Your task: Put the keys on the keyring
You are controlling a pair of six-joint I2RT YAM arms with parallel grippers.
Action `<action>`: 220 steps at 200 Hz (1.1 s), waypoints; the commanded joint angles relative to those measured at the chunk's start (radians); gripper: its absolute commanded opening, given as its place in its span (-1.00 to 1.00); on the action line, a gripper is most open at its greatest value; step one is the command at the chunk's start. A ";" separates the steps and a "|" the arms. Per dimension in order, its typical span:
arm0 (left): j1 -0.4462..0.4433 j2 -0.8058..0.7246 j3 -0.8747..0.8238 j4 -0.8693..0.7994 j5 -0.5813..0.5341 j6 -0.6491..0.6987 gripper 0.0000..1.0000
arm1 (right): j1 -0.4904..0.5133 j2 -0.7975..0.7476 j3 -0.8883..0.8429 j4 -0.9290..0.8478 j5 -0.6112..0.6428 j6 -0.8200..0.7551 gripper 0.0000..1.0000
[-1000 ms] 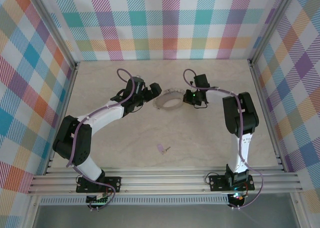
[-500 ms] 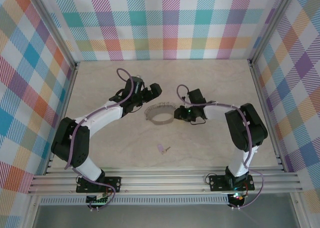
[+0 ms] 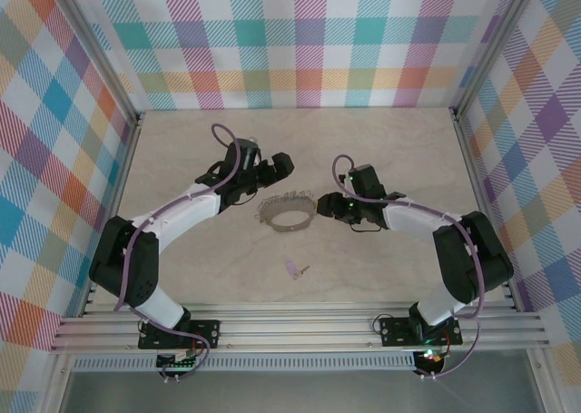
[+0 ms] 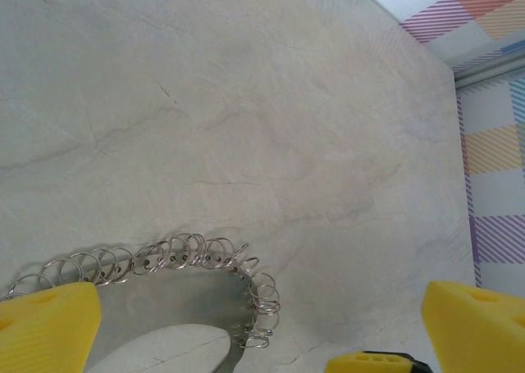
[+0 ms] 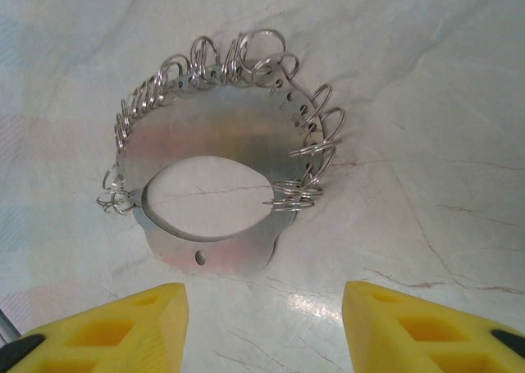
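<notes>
The keyring (image 3: 289, 213), a grey metal hoop fringed with small silvery rings, lies flat on the table between the two arms. My right gripper (image 3: 324, 206) stands open just to its right, not touching it. In the right wrist view the keyring (image 5: 221, 135) sits beyond my open right gripper (image 5: 264, 311), apart from the yellow fingers (image 5: 123, 328). My left gripper (image 3: 279, 166) hovers open beyond the ring. The left wrist view shows the keyring (image 4: 164, 295) at the lower left of my wide-open left gripper (image 4: 262, 328). The lilac-headed key (image 3: 292, 269) lies alone nearer the arm bases.
The pale marble-patterned table (image 3: 381, 268) is walled by checked panels, with metal rails along its near edge. A yellow and black tip of the right gripper (image 4: 373, 362) pokes into the bottom of the left wrist view.
The right gripper carried the keyring toward the near left, set it flat on the table, opened and drew back a little to the right. The left arm barely moved.
</notes>
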 commanded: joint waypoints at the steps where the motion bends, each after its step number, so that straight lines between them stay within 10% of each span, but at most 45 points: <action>1: -0.003 -0.039 -0.014 -0.020 0.005 0.020 1.00 | 0.023 0.040 0.032 0.015 -0.032 0.014 -0.04; 220: -0.004 -0.051 -0.007 -0.030 -0.004 0.042 1.00 | 0.049 0.161 0.147 -0.049 0.064 -0.091 -0.28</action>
